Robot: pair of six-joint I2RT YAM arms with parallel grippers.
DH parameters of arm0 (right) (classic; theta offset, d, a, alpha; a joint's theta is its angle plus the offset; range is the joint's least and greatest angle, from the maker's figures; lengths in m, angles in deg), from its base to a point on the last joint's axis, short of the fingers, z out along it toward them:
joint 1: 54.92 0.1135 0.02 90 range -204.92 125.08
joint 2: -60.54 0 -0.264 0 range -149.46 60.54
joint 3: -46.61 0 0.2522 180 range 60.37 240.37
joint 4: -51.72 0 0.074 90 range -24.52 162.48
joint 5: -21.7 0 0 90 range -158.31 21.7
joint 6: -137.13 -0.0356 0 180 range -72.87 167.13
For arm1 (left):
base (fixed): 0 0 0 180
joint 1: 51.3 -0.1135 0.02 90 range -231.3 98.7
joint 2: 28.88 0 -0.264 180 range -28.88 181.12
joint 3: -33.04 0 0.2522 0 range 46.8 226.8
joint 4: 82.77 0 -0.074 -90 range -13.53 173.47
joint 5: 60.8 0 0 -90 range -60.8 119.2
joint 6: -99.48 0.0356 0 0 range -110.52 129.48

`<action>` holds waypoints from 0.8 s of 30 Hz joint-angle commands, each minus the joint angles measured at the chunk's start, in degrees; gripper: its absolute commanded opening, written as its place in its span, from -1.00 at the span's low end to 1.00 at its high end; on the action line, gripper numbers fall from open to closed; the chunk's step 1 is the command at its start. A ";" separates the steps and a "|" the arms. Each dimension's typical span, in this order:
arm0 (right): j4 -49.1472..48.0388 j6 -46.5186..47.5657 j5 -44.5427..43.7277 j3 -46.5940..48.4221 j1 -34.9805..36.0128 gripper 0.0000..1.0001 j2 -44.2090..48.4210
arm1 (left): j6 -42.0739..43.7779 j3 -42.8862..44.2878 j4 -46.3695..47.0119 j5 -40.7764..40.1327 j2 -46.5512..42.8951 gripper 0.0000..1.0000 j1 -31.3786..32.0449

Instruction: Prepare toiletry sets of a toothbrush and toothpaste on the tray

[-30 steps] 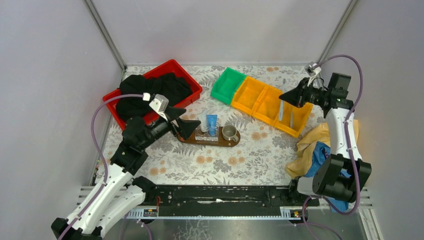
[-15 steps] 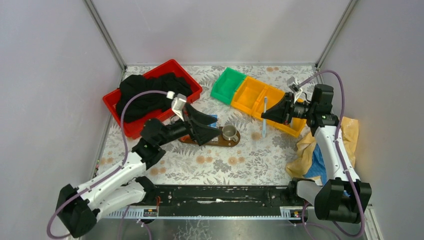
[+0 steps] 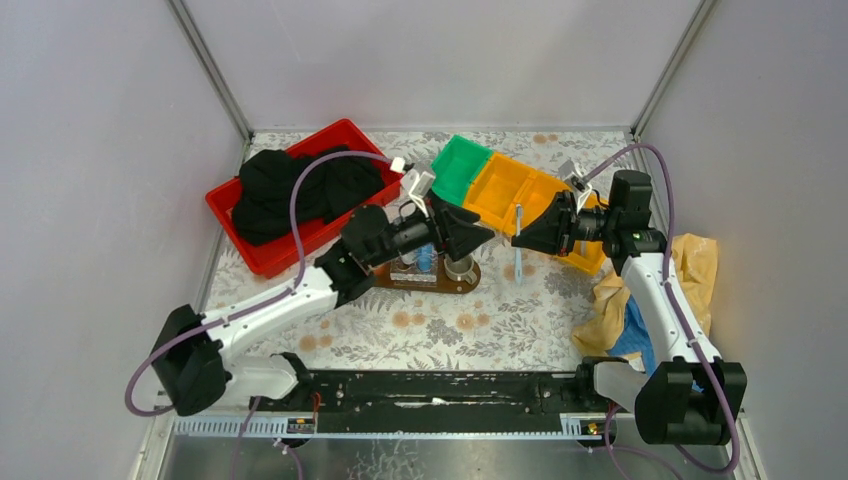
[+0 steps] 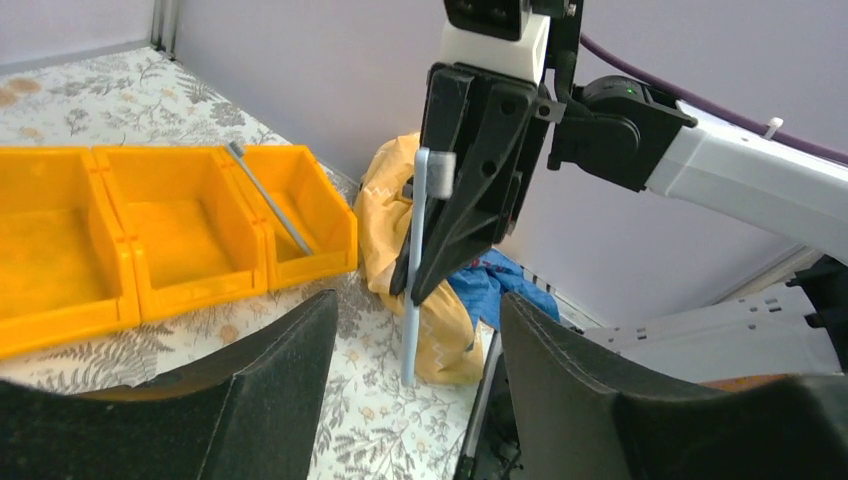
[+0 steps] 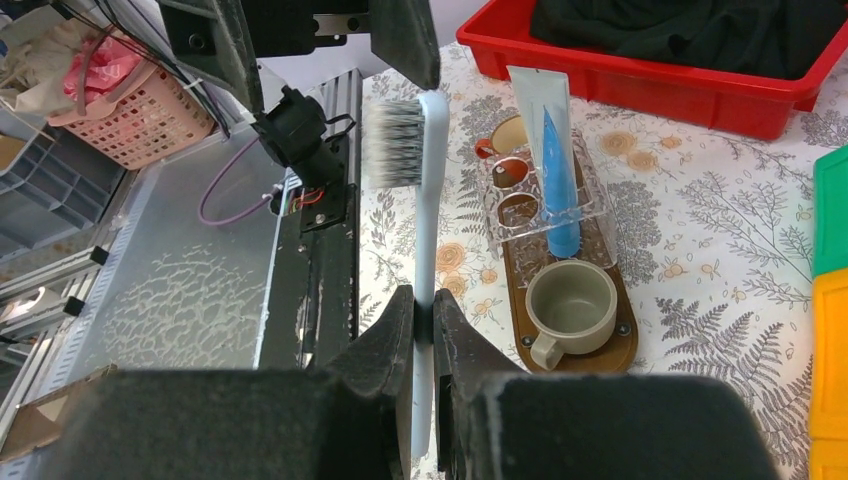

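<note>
1. We see the right gripper point(image 5: 422, 305) pinching the toothbrush point(image 5: 428, 200) low on its handle. Its two fingers are pressed tight on it.
2. The toothbrush stands straight up in the air with the bristles on top. It is over the table point(image 3: 520, 310), between the tray point(image 3: 400, 281) and the yellow bins point(image 3: 520, 200).
3. The left gripper point(image 4: 417, 310) is spread wide and holds nothing. It points at the toothbrush and is close to the bristle end. It does not touch it.
4. The brown tray lies flat on the flowery table. A clear holder point(image 5: 500, 205) and a ceramic cup point(image 5: 572, 300) sit on it.
5. The blue toothpaste point(image 5: 560, 200) stands in the clear holder.
</note>
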 commanded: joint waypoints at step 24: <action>-1.67 2.07 3.38 -0.68 0.82 -1.00 1.62 | 5.70 20.31 -8.10 8.19 18.23 -0.28 3.22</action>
